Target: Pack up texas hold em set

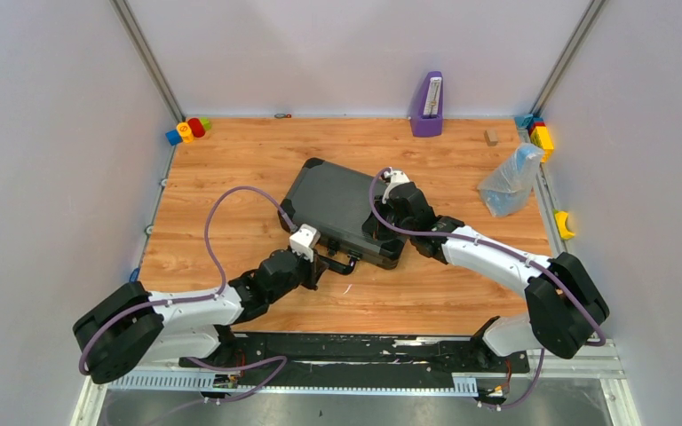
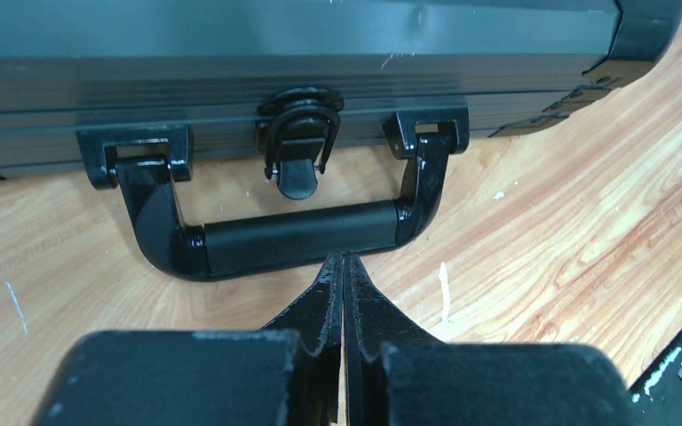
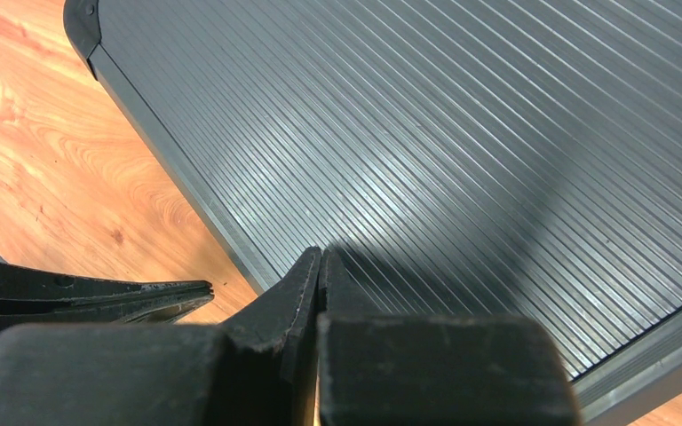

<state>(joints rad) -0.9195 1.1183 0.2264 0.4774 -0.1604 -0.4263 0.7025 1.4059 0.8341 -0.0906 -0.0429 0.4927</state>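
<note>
Both hands are clenched on nothing: the right hand (image 3: 321, 253) has its tips at the lid (image 3: 453, 133) of the shut case (image 1: 342, 209), mid-frame on the desk (image 1: 231, 169), seemingly pinning it, while the left hand (image 2: 344, 259) points at the handle (image 2: 297, 235) below the latch (image 2: 297, 151).

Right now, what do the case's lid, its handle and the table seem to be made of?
The lid looks like ribbed metal, perhaps aluminium, dark and matte: fine parallel grooves catch the light. The handle seems to be black plastic or painted metal, glossy with bright reflections at its curved ends. The table shows orange wood grain, possibly laminate.
</note>
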